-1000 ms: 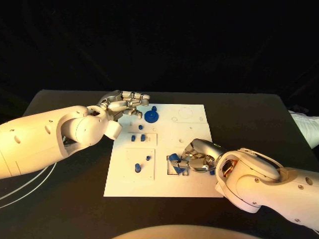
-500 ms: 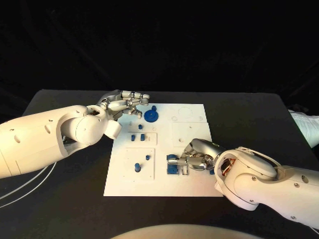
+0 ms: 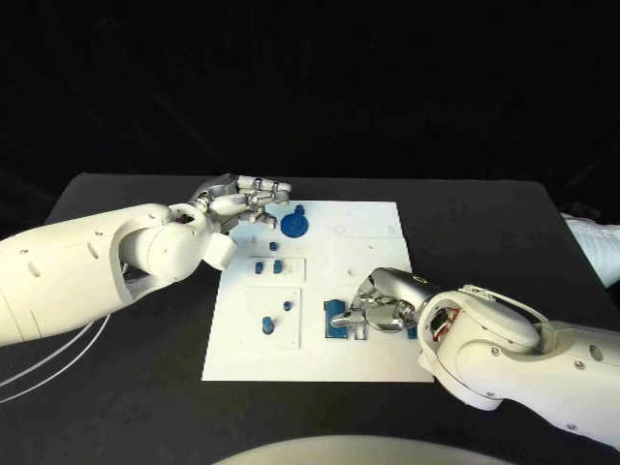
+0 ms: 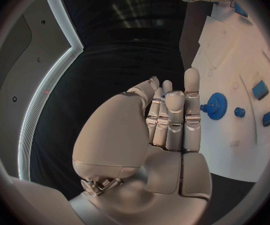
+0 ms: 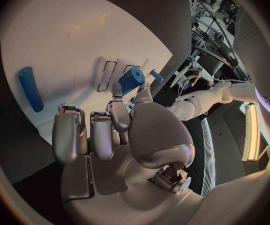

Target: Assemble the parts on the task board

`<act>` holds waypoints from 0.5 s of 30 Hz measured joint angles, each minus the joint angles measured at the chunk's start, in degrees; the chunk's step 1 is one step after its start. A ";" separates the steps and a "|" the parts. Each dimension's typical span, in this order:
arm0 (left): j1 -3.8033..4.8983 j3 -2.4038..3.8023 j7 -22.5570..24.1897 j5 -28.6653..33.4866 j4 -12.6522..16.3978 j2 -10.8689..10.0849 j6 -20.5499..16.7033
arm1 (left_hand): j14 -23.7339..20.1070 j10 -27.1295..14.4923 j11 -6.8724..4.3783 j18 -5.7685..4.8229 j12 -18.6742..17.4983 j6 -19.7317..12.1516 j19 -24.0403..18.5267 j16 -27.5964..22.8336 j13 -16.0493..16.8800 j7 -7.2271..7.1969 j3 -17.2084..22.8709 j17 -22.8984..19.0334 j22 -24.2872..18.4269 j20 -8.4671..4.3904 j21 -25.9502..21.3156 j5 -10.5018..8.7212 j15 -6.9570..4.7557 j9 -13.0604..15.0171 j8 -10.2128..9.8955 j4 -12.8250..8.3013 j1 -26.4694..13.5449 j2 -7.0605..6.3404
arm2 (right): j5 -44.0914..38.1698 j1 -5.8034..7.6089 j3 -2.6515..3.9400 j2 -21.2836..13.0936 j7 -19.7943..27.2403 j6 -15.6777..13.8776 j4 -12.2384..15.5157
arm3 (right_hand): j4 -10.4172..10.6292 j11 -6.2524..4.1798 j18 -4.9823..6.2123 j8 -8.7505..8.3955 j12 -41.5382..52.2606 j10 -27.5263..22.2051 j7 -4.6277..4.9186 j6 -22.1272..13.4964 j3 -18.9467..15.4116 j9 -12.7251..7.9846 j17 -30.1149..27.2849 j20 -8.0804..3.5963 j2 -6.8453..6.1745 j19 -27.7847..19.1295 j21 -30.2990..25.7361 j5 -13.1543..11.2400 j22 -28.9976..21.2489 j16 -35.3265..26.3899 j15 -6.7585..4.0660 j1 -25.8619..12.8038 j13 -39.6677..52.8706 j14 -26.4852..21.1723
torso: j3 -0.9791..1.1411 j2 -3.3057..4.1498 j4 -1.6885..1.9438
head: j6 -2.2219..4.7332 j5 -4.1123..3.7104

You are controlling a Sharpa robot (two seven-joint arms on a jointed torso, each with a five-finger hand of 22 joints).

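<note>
The white task board (image 3: pixel 373 257) lies in the middle of the black table. My right hand (image 3: pixel 383 310) is low over the board's near right part, and its thumb and a finger pinch a short blue cylinder (image 5: pixel 132 79) (image 3: pixel 337 320) beside two narrow slots (image 5: pixel 110 75). A blue rod (image 5: pixel 30 88) lies flat on the board (image 5: pixel 60 30) to one side. My left hand (image 3: pixel 240 203) (image 4: pixel 169 120) hovers at the board's far left corner, fingers straight and side by side, holding nothing. A blue gear (image 3: pixel 294 228) (image 4: pixel 216 105) stands just beyond its fingertips.
Small blue pieces (image 3: pixel 267 267) stand in the board's left panels, with more (image 3: pixel 267 325) nearer me. Bare black table (image 3: pixel 506 223) surrounds the board on all sides. My left forearm (image 3: pixel 73 271) stretches over the table's left side.
The right hand's fingers have shifted slightly, and the blue piece under them now sits squarer and more upright than a second ago. The left hand has stayed put.
</note>
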 measured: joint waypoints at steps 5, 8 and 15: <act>0.00 0.00 -0.10 0.00 -0.02 0.01 0.12 | 0.00 0.00 0.00 0.01 0.00 0.00 0.00 0.00 0.00 0.00 -0.15 -0.15 -0.06 0.00 -0.11 0.00 0.00 -0.04 0.22 0.15 0.00 0.00 | -0.69 -0.05 -0.09 0.05 0.10 0.47 -0.15 | -1.94 -0.10 0.00 0.00 0.42 0.10 0.00 0.00 1.47 0.31 0.00 0.00 0.30 0.00 0.00 -1.00 0.30 0.00 0.04 3.06 0.34 0.01 | -0.01 -0.01 0.03 | -0.05 -0.03; 0.00 0.00 -0.19 0.00 -0.02 0.00 0.21 | 0.00 0.00 0.00 0.00 0.00 0.00 0.00 0.00 0.00 0.00 -0.15 -0.15 -0.06 0.00 -0.11 0.00 0.00 -0.04 0.22 0.15 0.00 0.00 | -0.98 -0.09 -0.09 0.18 0.10 0.73 -0.32 | -2.02 -0.10 0.00 0.07 0.59 0.10 0.00 0.00 1.54 0.33 -0.01 0.00 0.42 0.00 0.00 -1.00 0.30 0.00 0.12 3.64 0.60 0.09 | -0.01 -0.01 0.05 | -0.11 -0.03; 0.00 0.00 -0.37 -0.01 -0.02 -0.04 0.33 | 0.00 0.00 0.00 0.00 0.00 0.00 0.00 0.00 -0.01 0.00 -0.31 -0.30 -0.06 0.00 -0.11 0.00 0.00 -0.04 0.22 0.31 -0.22 -0.22 | -1.39 -0.19 -0.09 0.45 0.00 1.07 -0.75 | -2.18 -0.10 0.00 0.23 0.70 0.10 0.00 0.00 1.71 0.39 -0.01 0.00 0.71 0.00 0.00 -1.00 0.35 0.00 0.14 4.05 0.74 0.09 | -0.04 -0.01 0.05 | -0.13 -0.03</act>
